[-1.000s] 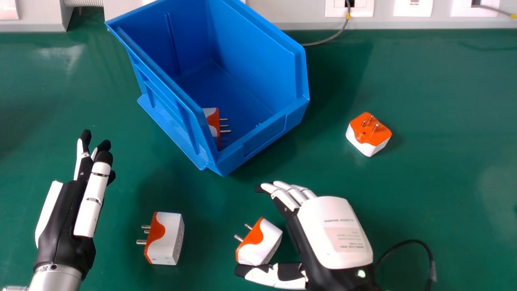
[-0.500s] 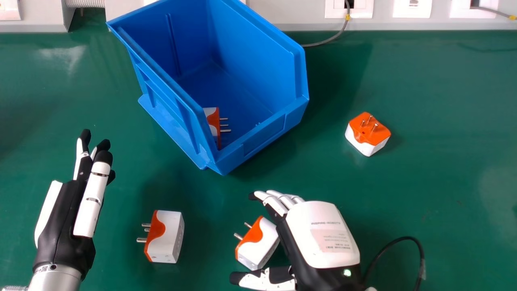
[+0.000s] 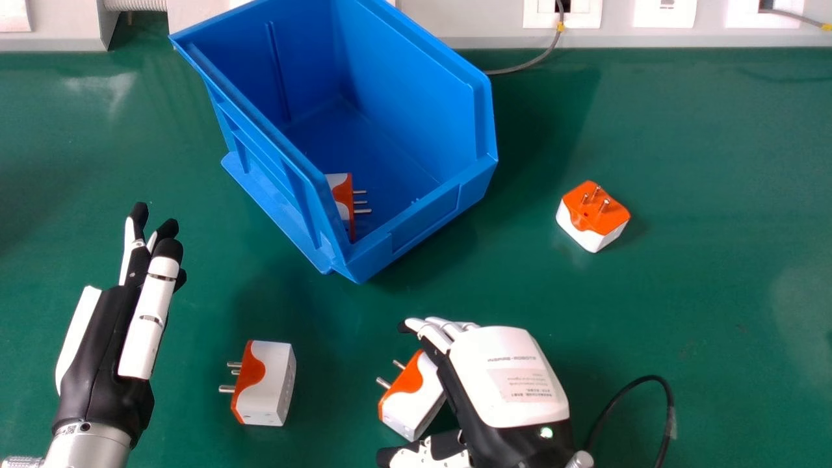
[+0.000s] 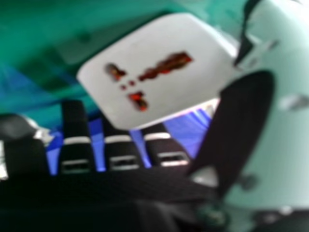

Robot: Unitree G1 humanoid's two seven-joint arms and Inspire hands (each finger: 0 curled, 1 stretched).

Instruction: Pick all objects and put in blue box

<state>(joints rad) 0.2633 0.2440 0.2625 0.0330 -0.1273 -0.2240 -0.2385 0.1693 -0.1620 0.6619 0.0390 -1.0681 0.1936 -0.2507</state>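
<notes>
In the head view, has the right hand partly over the middle adapter, fingers wide of the thumb, with open surface up to the blue box; has the left hand, fingers straight, apart from the left adapter; shows the right adapter with room all round, and the boxed adapter just inside the near left edge

In the right hand view, shows the middle adapter between fingers and thumb; cannot tell contact

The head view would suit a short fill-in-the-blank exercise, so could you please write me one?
The box on the green table is ____ in colour.
The robot's ____ hand partly covers an adapter in the head view.
The rightmost adapter has its pins pointing ____.

Missing words: blue; right; up
</notes>
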